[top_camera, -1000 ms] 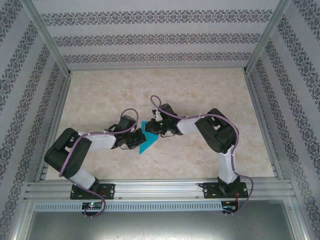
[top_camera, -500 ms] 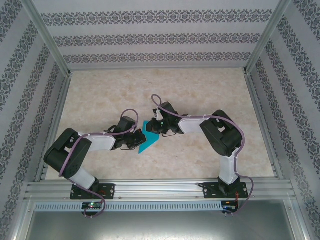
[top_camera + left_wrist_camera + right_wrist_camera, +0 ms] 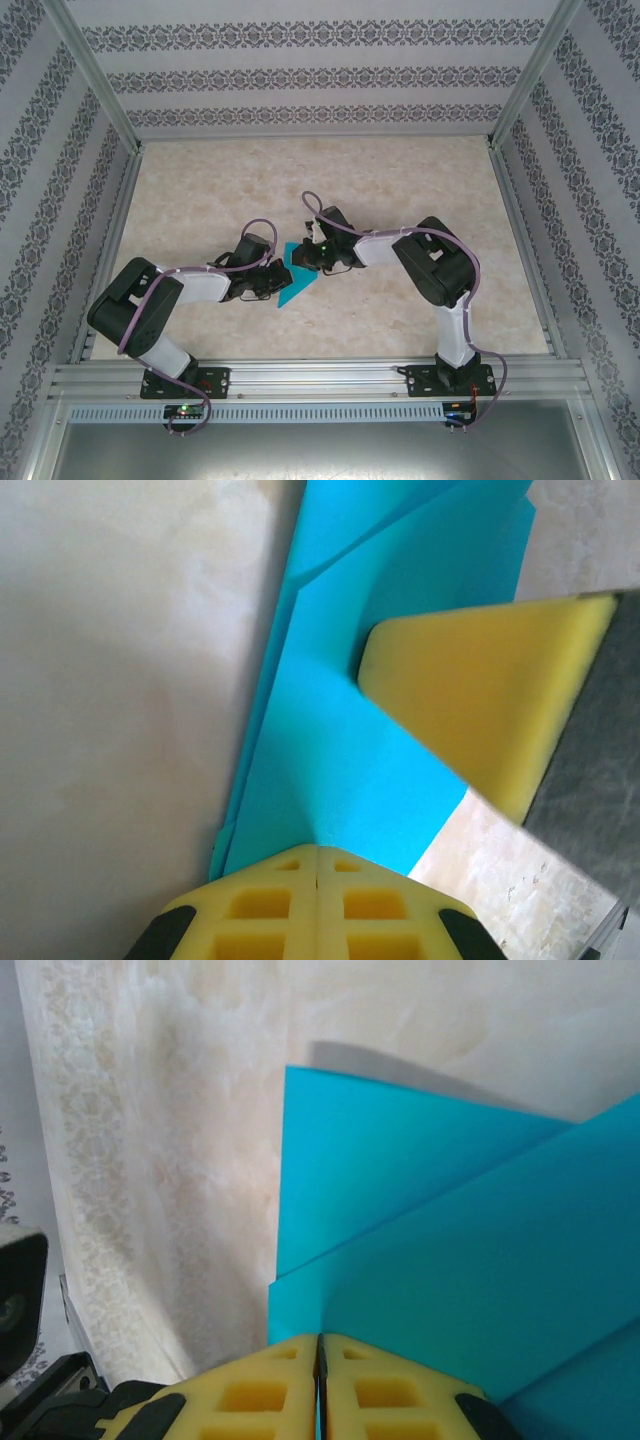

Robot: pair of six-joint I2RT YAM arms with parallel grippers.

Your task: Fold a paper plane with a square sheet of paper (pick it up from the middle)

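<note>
The square sheet of paper (image 3: 295, 284) lies mid-table, teal-blue and folded into a layered, pointed, part-formed paper plane. My left gripper (image 3: 277, 279) comes at it from the left. In the left wrist view this gripper (image 3: 318, 848) is shut, its yellow tips pressed against the paper (image 3: 340, 740) where a crease starts; the paper's edge is pinched between them. My right gripper (image 3: 304, 262) reaches in from the right, and one of its yellow fingers (image 3: 480, 690) lies over the sheet. In the right wrist view, the right gripper (image 3: 319, 1338) is slightly open at a raised fold of the paper (image 3: 450, 1260).
The marbled tabletop (image 3: 400, 190) is boxed in by patterned walls (image 3: 320, 75) and aluminium rails (image 3: 320, 378) at the near edge. Both arms bend inward so their wrists nearly meet over the paper. Bare table lies to the far side and to the right.
The right arm's elbow swayed slightly right and back. Both grippers stayed at the paper, and the paper kept its place.
</note>
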